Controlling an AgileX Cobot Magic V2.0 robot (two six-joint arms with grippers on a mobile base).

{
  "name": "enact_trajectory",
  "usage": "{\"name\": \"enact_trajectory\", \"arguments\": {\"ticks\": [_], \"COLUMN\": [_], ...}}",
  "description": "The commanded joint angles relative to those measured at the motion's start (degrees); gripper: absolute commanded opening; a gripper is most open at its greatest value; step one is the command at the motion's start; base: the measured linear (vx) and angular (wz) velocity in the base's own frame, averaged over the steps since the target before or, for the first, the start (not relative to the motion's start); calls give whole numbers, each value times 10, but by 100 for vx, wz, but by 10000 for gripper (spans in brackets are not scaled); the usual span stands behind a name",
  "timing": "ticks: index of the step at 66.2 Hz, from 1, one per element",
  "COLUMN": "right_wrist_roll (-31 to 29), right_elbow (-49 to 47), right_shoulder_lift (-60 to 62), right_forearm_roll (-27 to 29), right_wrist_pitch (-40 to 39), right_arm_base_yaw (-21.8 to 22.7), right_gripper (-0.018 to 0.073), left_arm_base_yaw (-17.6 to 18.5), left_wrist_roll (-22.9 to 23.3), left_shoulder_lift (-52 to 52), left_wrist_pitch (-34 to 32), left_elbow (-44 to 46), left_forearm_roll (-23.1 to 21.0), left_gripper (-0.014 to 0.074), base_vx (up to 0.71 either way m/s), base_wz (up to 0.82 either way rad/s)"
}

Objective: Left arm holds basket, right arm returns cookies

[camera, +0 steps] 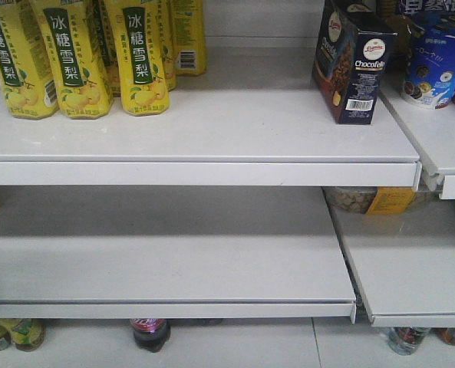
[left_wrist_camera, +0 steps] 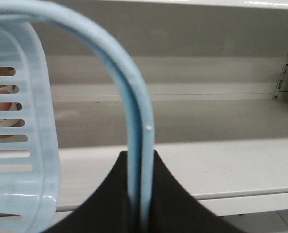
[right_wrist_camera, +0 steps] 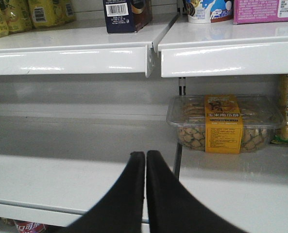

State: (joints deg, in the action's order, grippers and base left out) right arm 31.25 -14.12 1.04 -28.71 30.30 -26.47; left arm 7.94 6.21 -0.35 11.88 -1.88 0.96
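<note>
Cookies (camera: 354, 61) stood back on the top shelf (camera: 212, 126).
Your right claw (right_wrist_camera: 145, 160) was pressed together, empty; left claw (left_wrist_camera: 141, 194) pinched the basket (left_wrist_camera: 17, 145) handle, which could slip sideways.

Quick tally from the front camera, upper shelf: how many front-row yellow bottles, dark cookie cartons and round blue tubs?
Front-row yellow bottles: 3
Dark cookie cartons: 1
Round blue tubs: 1
Total: 5
</note>
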Motion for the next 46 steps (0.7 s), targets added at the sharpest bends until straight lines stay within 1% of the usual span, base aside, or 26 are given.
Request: {"name": "enact_trajectory", "arguments": {"ticks": [1, 16, 35, 46], "right_wrist_roll": [-7, -7, -7, -7], "right_elbow": [-15, -15, -15, -15], "right_shoulder_lift": [-9, -9, -9, -9], "right_forearm_roll": [-13, -13, -13, -13], "right_wrist_pitch": [-38, -38, -38, -38], "right_arm_base_yaw": [0, 0, 0, 0], "right_gripper": [-9, -9, -9, -9], "left_arm_base_yaw": [-2, -23, -24, -24], "left_wrist_roll": [-4, -4, -4, -4], "left_shoulder_lift": [-14, -14, -14, -14], "left_wrist_pitch": [-61, -65, -72, -64], "left_elbow": [-7, -7, -7, -7], "left_forearm_roll": [11, 11, 4, 4], "left_gripper": [-6, -6, -6, -6], "base_vx": [0, 0, 0, 0], "base_wz": [0, 0, 0, 0]}}
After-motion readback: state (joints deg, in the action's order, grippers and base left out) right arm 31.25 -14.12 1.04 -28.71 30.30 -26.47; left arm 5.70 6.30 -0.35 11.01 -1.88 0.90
